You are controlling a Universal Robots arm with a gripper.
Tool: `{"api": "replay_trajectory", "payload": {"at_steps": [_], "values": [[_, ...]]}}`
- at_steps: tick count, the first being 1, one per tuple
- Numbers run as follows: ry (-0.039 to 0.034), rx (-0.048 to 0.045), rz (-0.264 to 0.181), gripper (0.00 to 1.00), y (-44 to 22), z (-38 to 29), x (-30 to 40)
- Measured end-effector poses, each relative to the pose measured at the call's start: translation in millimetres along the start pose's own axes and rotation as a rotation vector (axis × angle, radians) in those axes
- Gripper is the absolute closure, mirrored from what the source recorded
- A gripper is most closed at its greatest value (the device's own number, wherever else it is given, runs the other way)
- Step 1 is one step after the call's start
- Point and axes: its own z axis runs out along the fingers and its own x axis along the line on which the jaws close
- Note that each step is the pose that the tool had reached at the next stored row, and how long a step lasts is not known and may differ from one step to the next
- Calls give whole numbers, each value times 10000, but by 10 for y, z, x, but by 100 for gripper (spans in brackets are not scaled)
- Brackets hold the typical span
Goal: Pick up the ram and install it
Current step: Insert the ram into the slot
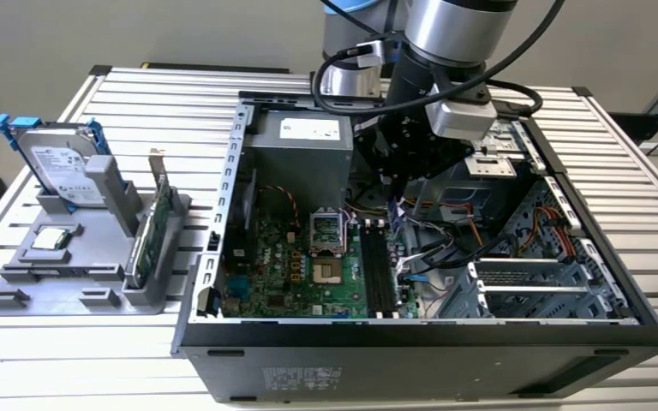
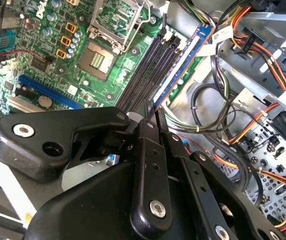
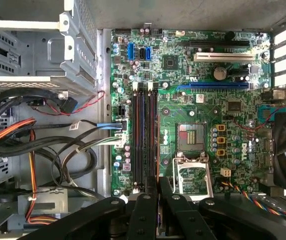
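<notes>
My black two-fingered gripper [image 2: 151, 111] hung with its fingers pressed nearly together, pinching one end of the ram stick. Just beyond the fingertips, the thin blue ram stick [image 2: 181, 67] was held above the motherboard, not in a memory slot, its long axis running straight away from the fingertips.

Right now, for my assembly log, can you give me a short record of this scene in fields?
claw: inside the open case, over the motherboard, at one end of the memory slots
ram: blue stick held in the claw above the board; not seated in a slot
tray outside case: hard drive and green card, both upright
</notes>
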Motion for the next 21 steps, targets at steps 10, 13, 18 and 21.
{"api": "replay_trajectory", "payload": {"at_steps": [10,13,18,21], "values": [[-14,17,274,100,-1,31,2],[-17,20,330,100,-1,40,3],[-19,17,365,100,-2,51,4],[-18,14,368,100,-2,52,4]]}}
